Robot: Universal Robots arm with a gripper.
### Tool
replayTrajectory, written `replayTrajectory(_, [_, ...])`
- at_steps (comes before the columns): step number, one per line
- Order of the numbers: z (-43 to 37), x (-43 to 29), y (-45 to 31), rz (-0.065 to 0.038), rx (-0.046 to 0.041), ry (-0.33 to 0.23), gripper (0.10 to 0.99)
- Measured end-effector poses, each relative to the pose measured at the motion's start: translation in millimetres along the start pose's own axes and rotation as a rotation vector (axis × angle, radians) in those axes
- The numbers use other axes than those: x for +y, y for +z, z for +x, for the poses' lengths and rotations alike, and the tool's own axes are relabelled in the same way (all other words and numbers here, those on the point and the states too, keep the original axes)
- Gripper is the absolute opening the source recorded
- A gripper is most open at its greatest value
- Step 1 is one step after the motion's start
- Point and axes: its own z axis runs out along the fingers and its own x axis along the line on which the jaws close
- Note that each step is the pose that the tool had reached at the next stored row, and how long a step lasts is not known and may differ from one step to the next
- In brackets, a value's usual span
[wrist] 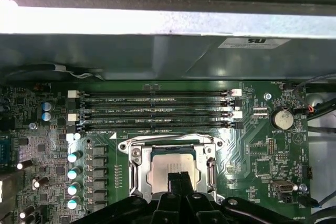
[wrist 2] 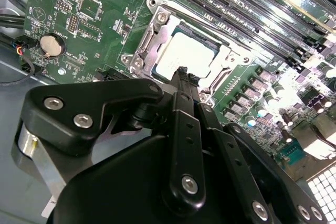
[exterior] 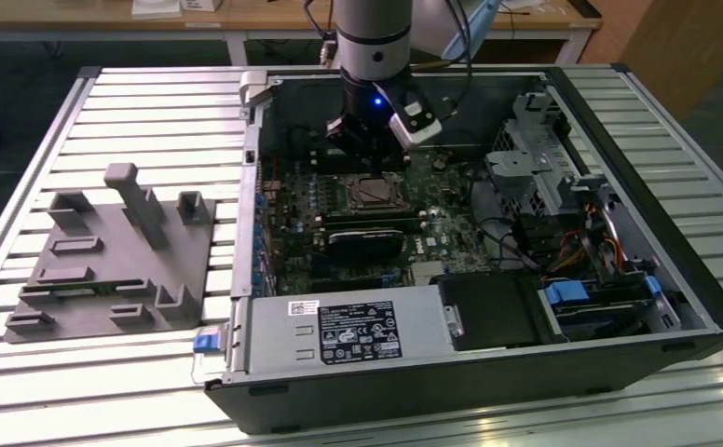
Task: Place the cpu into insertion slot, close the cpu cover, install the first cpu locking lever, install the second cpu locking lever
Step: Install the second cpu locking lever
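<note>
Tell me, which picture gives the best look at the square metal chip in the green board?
The second wrist view: the cpu sits large and bright inside the cpu cover, just beyond the gripper. In the first wrist view the gripper hides part of the cpu. In the exterior view it is a tiny square under the arm.

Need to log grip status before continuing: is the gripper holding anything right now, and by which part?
Nothing visibly held. The gripper hangs over the cpu, which already lies in the insertion slot.

Slatted metal table (exterior: pixel 150 102); wooden desk (exterior: pixel 113 19) behind; dark floor (exterior: pixel 14 84); wooden cabinet (exterior: pixel 691 47).
</note>
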Motion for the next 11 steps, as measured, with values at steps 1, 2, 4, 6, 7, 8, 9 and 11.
replayTrajectory(1, [-0.1,-0.4,0.0,0.0,0.0,0.0,0.106])
replayTrajectory(2, [-0.2,-0.7,0.0,0.0,0.0,0.0,0.106])
replayTrajectory(4, [-0.5,-1.6,0.0,0.0,-0.0001,0.0,0.106])
replayTrajectory(6, [-0.7,-2.7,-0.1,0.0,0.0,0.0,0.106])
replayTrajectory(7, [-0.9,-3.2,-0.1,0.0,0.0,0.0,0.106])
replayTrajectory(8, [-1.0,-3.9,-0.1,0.0,0.0,0.0,0.106])
replayTrajectory(9, [-1.0,-4.6,-0.2,0.0,0.0,0.0,0.106])
replayTrajectory(11, [-1.2,-6.0,-0.2,0.0,-0.0001,0.0,0.106])
